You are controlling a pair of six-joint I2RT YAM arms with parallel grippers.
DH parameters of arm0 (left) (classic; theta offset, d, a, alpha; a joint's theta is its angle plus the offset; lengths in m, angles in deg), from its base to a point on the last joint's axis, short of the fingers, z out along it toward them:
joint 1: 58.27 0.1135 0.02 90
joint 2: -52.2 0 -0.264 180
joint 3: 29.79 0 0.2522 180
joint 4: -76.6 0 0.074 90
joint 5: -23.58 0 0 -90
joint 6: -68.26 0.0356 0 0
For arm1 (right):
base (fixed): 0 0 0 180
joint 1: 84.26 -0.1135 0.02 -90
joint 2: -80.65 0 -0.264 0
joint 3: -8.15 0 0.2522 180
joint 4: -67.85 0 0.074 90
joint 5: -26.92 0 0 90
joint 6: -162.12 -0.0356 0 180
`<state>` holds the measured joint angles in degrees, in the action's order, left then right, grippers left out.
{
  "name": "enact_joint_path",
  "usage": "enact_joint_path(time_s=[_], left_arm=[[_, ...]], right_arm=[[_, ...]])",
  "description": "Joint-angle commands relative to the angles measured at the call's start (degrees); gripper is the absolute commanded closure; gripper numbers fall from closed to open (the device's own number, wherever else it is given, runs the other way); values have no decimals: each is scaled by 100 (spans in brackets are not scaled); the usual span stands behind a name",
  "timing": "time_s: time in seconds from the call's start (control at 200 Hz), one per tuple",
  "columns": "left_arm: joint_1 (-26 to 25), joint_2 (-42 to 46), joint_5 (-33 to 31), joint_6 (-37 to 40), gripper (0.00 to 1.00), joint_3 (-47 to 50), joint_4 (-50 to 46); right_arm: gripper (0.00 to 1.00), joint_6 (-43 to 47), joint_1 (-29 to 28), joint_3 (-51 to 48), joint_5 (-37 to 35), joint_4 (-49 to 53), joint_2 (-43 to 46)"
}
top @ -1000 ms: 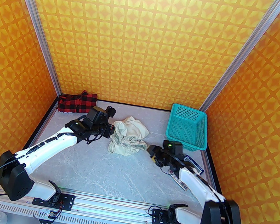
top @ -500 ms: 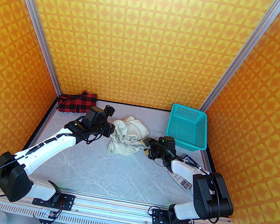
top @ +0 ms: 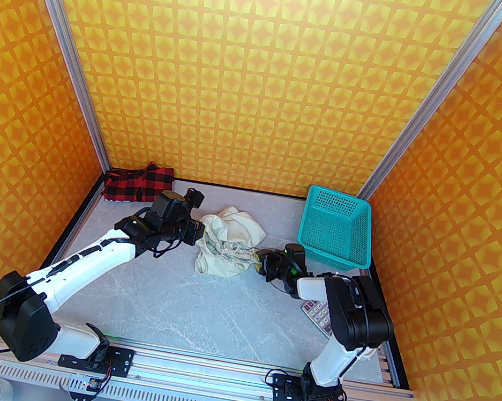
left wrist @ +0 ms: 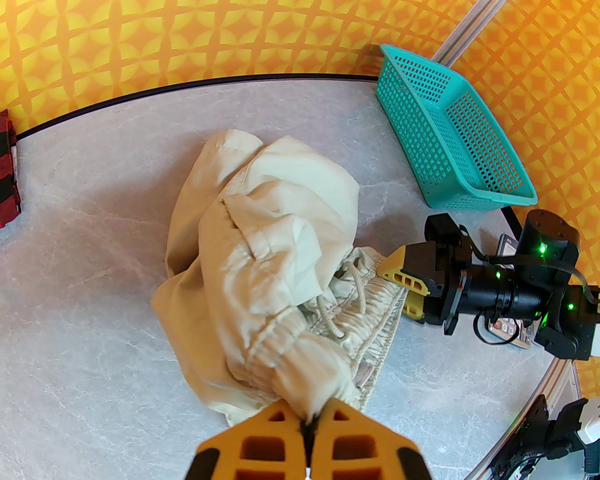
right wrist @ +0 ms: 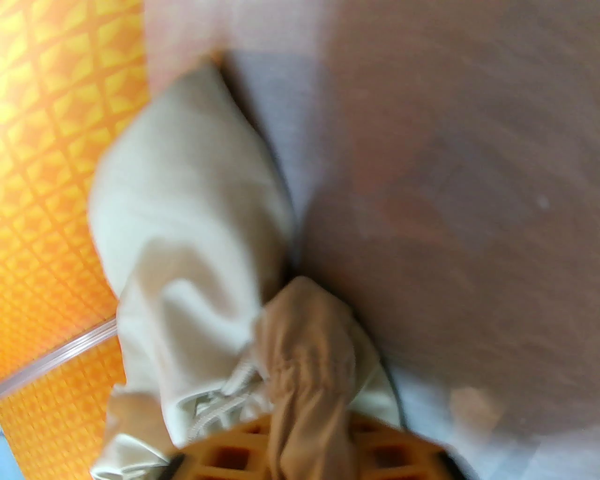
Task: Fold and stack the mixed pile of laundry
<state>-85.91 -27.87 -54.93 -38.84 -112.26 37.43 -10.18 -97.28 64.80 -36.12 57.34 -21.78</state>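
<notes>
Top view: cream garment (top: 229, 243) lies bunched mid-frame on the desk (top: 195, 309), with left pincer (top: 200, 230) and right pincer (top: 259, 259) at opposite edges, likely to spread it.
Left wrist: its pincer pinches a fabric fold, bottom centre.
Right wrist, blurred: the gathered band (right wrist: 304, 356) seems pinched.

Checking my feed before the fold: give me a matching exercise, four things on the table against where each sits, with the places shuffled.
Things:
1. cream garment
2. check shirt
3. basket
4. calculator

Places:
A. far left corner
B. right edge, nearer than the basket
C. centre
D. far right corner

Pairs: 1-C; 2-A; 3-D; 4-B
</notes>
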Motion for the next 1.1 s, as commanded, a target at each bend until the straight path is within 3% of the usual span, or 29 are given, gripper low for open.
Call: enact_joint_path(time_s=[0.0, 0.07, 0.21, 0.27, 0.46, 0.575, 0.725, 0.9, 1.095], left_arm=[[352, 126, 98, 60, 100, -428, 111], [547, 84, 108, 56, 100, -903, 63], [716, 324, 119, 50, 100, -1527, 189], [701, 622, 492, 146, 100, -1576, 302], [-76, 2075, 741, 708, 100, -1425, -145], [-144, 2338, 627, 463, 100, -1548, -603], [-89, 1816, 200, 467, 100, -1897, -1143], [347, 423, 206, 909, 100, -2617, -1069], [932, -1352, 229, 1212, 100, -3818, -376]], right_arm=[[94, 1023, 18, 843, -286, 1041, 553], [100, 1807, 23, 1441, -507, 2021, 1066], [100, 3234, 18, 2500, -1018, 3750, 2197], [100, 3607, 18, 2730, -1015, 4265, 2701], [100, 4404, -77, 3245, -828, 5718, 4285], [100, 4760, -77, 3631, -1019, 6684, 4626], [100, 4879, -77, 3682, -961, 6752, 4257], [100, 4777, -205, 3759, -822, 5429, 2950], [100, 4790, -382, 5177, -1401, 4624, 1350]])
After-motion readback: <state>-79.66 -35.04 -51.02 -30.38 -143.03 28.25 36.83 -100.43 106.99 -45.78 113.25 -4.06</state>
